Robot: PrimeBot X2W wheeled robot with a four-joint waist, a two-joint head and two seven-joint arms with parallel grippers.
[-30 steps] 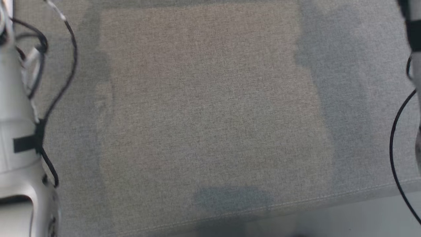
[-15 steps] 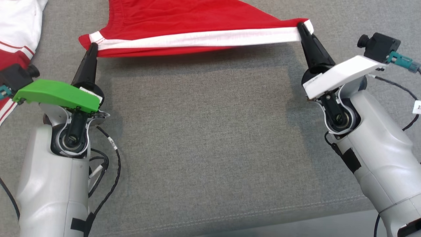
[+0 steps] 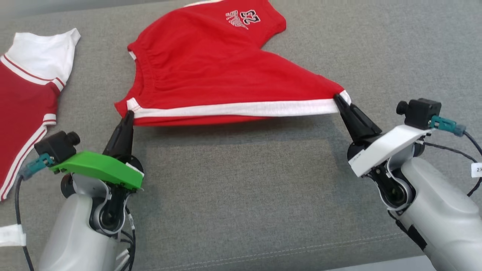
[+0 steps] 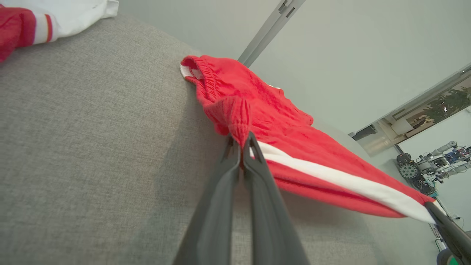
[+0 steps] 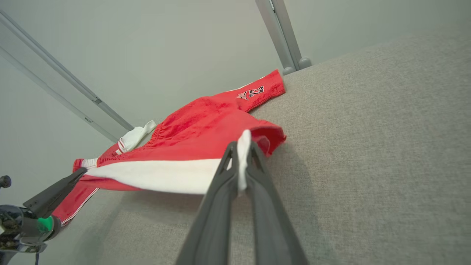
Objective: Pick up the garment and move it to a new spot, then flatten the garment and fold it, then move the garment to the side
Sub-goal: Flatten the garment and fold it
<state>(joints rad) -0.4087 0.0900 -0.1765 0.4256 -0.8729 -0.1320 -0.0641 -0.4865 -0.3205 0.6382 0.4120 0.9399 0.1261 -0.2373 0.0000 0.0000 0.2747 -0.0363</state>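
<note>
Seemingly taut garment (image 3: 211, 79) between both grippers (image 3: 129, 115) (image 3: 337, 99)

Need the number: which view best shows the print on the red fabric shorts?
Head view: the white print faces the camera, large. Right wrist view has it small, slanted; left wrist view gives the red shorts' striped hem.

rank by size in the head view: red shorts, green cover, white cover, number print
1. red shorts
2. green cover and white cover: look about alike, so not ranked
3. number print
</note>
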